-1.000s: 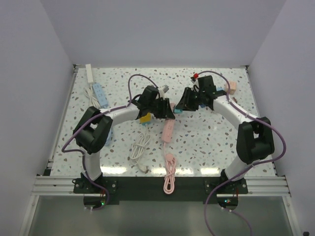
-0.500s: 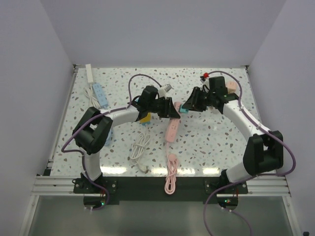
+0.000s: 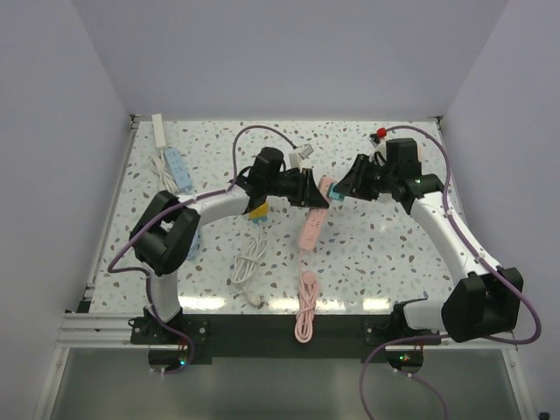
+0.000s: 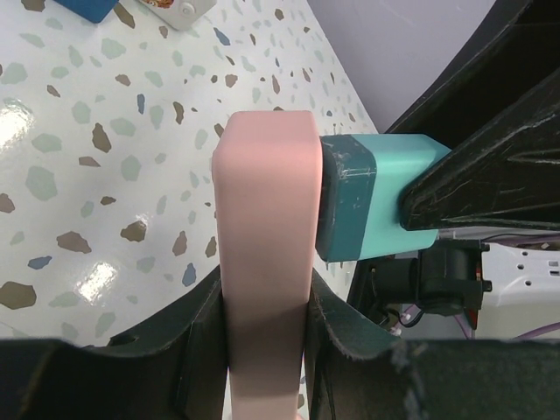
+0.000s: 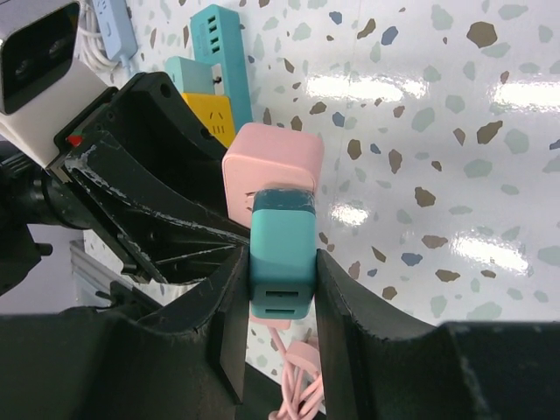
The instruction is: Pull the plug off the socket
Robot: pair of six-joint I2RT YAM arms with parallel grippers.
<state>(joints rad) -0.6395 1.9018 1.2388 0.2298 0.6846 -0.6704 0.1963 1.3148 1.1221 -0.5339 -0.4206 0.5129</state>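
Just past bench centre, toward 12 o'clock in the overhead view, both arms meet above the speckled white terrazzo bench [image 3: 376, 254]. Left gripper [image 4: 267, 328] reaches in from 9 o'clock. Its jaws are closed tight on the pink rectangular plastic socket strip [image 4: 265, 227], one finger on each long side. Right gripper [image 5: 282, 293] reaches in from 3 o'clock. Its jaws are clamped on the teal boxy plastic plug [image 5: 282, 254], gripping its two flanks. The plug sits against the strip's face on the 3 o'clock side. The left wrist view shows a thin dark seam between the two bodies; cannot tell whether the pins are seated. The strip's pink cord trails toward 6 o'clock and ends in a pink coiled bundle [image 3: 304, 315] near the bench edge. A white coiled cable [image 3: 248, 262] lies toward 7 o'clock, apart from the grip.
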